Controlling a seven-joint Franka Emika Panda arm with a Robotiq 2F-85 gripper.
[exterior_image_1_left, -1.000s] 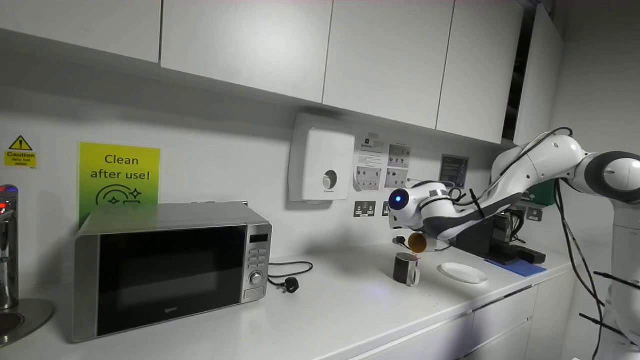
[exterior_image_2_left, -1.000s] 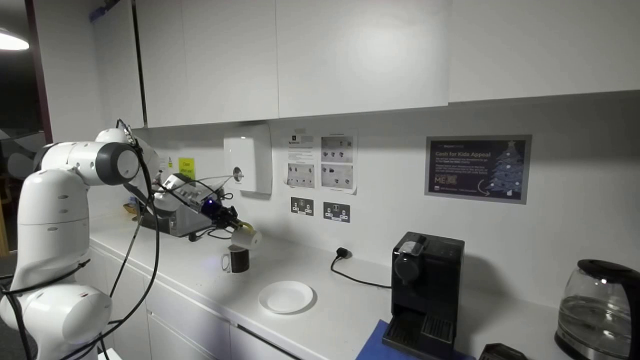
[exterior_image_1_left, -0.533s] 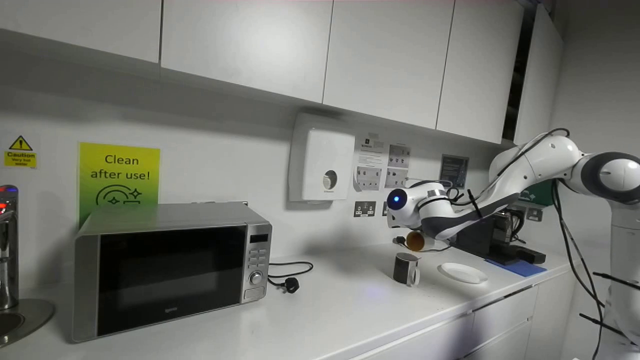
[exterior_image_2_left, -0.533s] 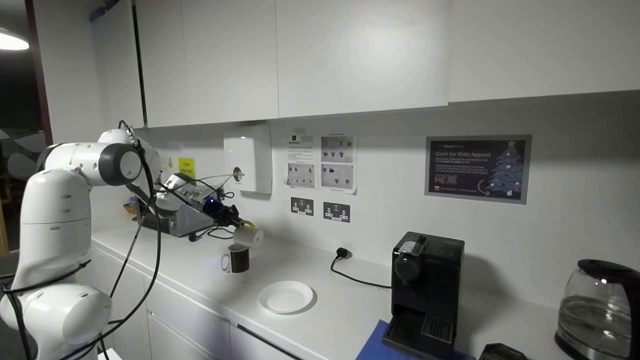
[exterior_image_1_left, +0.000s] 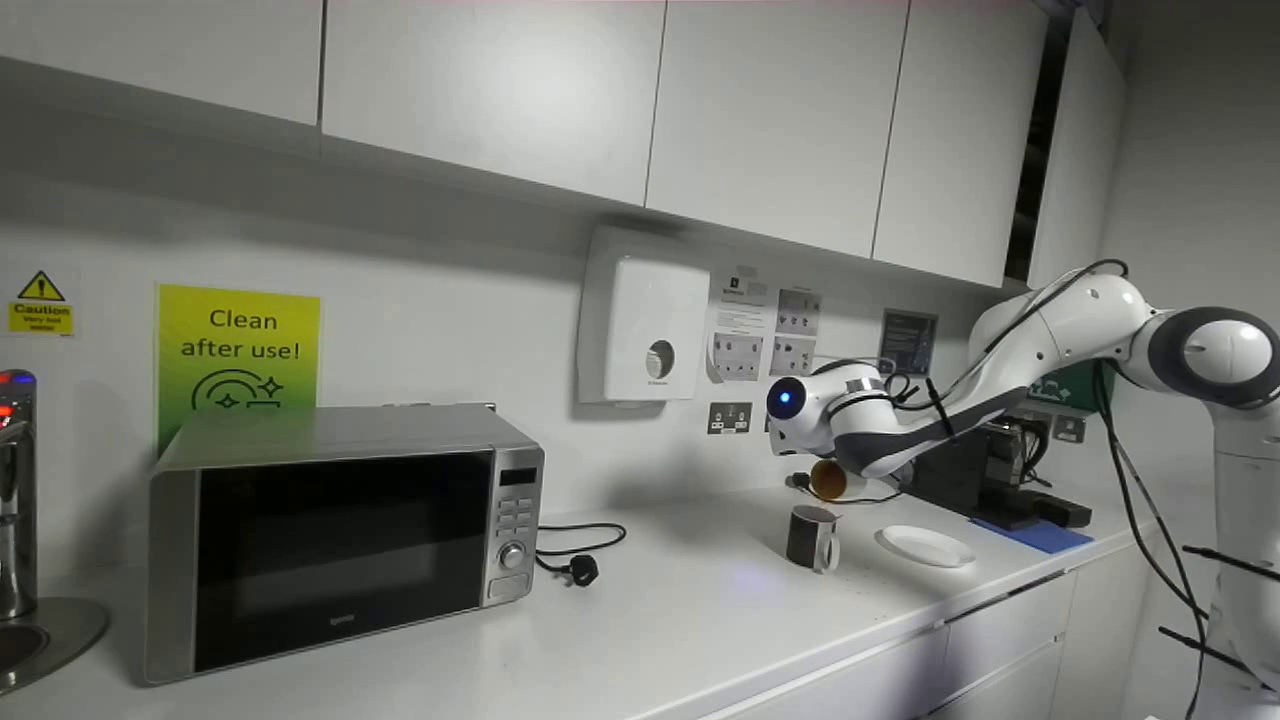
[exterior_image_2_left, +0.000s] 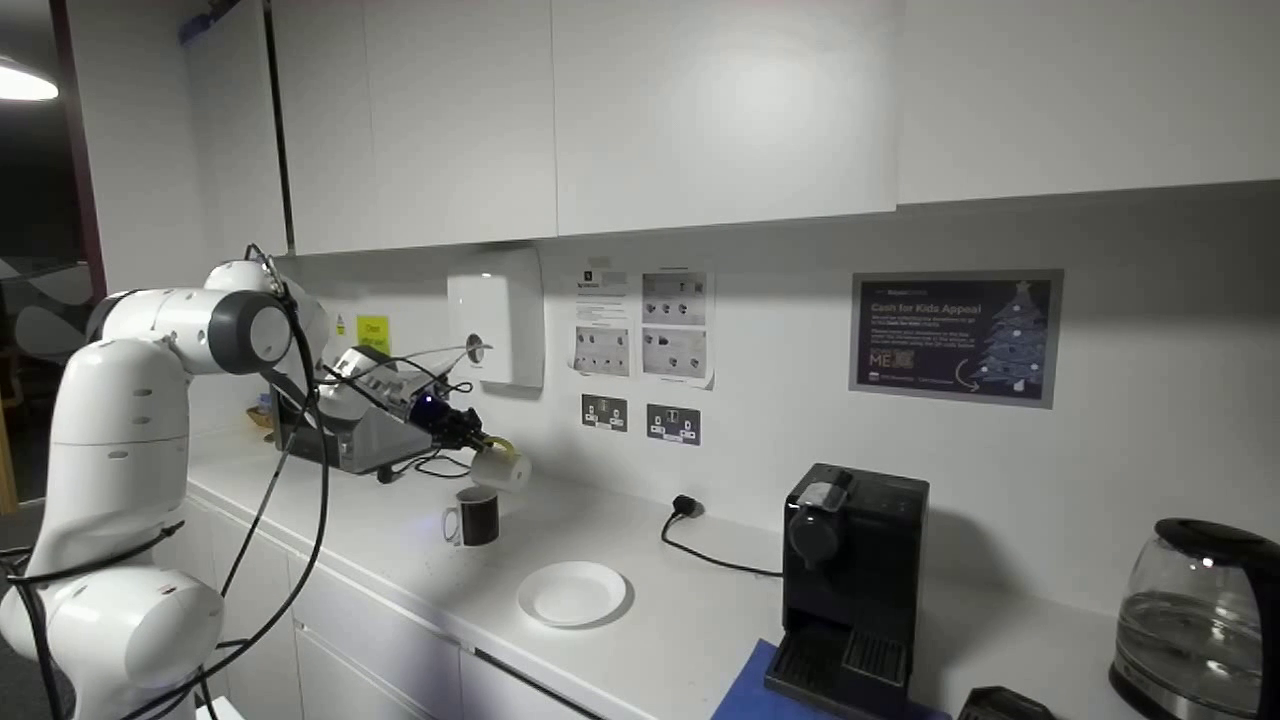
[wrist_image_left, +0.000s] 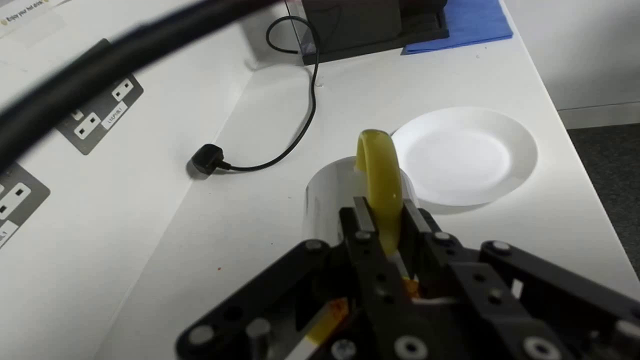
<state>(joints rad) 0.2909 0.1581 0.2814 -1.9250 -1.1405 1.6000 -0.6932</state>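
My gripper (wrist_image_left: 387, 215) is shut on the yellow handle (wrist_image_left: 379, 165) of a white mug (wrist_image_left: 325, 200), whose side shows beyond the fingers. In both exterior views this mug (exterior_image_2_left: 500, 468) is tipped over in the air, clear of the counter. Its orange-brown inside (exterior_image_1_left: 829, 480) faces the camera in an exterior view. Just below the tilted mug, a dark mug (exterior_image_1_left: 806, 538) with a white handle stands upright on the counter. What the dark mug contains cannot be seen, and it is hidden in the wrist view.
A white plate (wrist_image_left: 457, 150) lies near the counter's front edge. Along the wall are a black plug (wrist_image_left: 207, 158) with its cable, and a black coffee machine (exterior_image_2_left: 850, 580) on a blue cloth (wrist_image_left: 460, 27). A microwave (exterior_image_1_left: 345, 550) and a glass jug (exterior_image_2_left: 1185, 620) also stand there.
The held mug has risen slightly and shifted a little, left in one exterior view and right in another. A thin brownish streak below its rim a second ago is no longer visible.
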